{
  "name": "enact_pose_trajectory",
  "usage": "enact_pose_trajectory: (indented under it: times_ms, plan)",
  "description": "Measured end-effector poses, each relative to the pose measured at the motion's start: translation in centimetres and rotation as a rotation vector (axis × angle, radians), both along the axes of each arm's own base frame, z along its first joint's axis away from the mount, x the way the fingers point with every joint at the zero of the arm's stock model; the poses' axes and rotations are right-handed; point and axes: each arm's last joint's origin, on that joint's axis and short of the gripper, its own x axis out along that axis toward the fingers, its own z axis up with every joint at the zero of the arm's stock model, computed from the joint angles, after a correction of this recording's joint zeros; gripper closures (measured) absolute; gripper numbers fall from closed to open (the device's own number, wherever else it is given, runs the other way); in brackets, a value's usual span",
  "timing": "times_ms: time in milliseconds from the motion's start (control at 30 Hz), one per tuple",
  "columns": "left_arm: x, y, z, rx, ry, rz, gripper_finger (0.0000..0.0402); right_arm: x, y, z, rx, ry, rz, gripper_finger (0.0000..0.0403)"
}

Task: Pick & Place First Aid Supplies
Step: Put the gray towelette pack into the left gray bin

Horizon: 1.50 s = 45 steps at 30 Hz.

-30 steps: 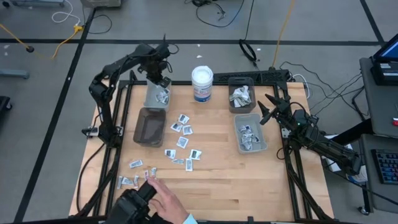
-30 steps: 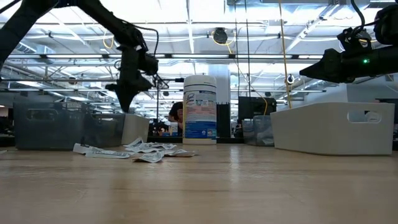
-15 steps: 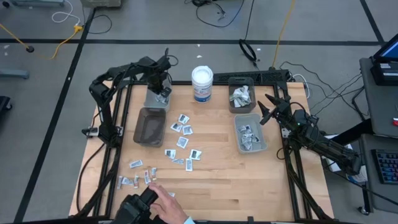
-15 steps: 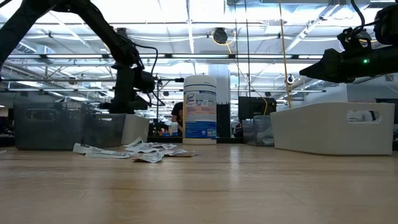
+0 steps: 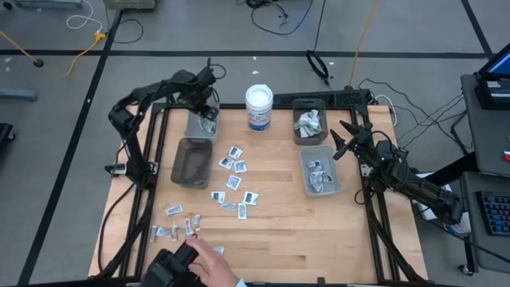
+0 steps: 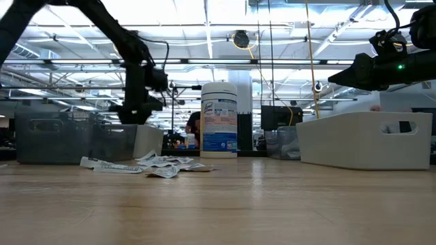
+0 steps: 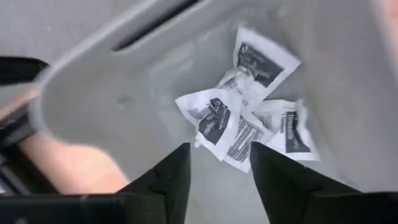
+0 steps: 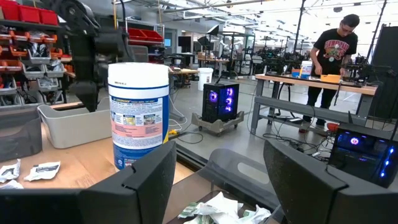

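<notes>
Your left gripper [image 5: 209, 114] sits over the pale grey bin [image 5: 194, 130] at the table's [image 5: 279, 231] far-left corner. A second ago it was higher above that bin and pinched tight; half a second ago it had dipped to the rim; now the fingers [image 7: 168, 177] are parted with nothing between them. The left wrist view looks straight down into that bin: a few white packets with dark print [image 7: 245, 121] lie loose on the floor, clear of the fingertips.

Right gripper [image 5: 341, 137] hasn't moved across the frames: spread wide, empty, at the right edge beside the near-right bin [image 5: 322, 170].

Loose packets [image 5: 233, 182] are unchanged, scattered mid-table and toward the near-left corner. The dark bin [image 5: 191, 162] on the left edge holds nothing I can see. White tub [image 5: 259, 107] stays at the far edge.

A person's hand [image 5: 213, 263] at the near edge has slid slightly since a second ago, close to the near-left packets.
</notes>
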Motion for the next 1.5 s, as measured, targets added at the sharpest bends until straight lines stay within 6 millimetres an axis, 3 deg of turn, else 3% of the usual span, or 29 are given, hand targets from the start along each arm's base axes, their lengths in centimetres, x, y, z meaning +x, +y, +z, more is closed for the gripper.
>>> enact_pose_trajectory:
  times_ms: [300,600,833,1033,1300,1500]
  plan:
    - [-0.4,-4.1,5.0,0.019,-0.004,-0.084,0.0204,0.0,0.0,0.0,0.0,0.0,0.0,0.0165]
    - [-0.4,-8.8,7.6,-0.05,0.05,-0.125,0.0203,0.0,0.0,0.0,0.0,0.0,0.0,0.0165]
    - [0.6,-11.0,7.7,-0.042,0.049,-0.19,0.0203,0.0,0.0,0.0,0.0,0.0,0.0,0.0165]
    - [3.1,-13.7,7.1,-0.003,0.017,-0.303,0.0203,0.0,0.0,0.0,0.0,0.0,0.0,0.0165]
    - [6.1,-20.4,7.1,0.004,0.009,-0.572,0.0204,0.0,0.0,0.0,0.0,0.0,0.0,0.0165]
    - [7.1,-25.7,7.1,0.005,0.009,-0.773,0.0204,0.0,0.0,0.0,0.0,0.0,0.0,0.0165]
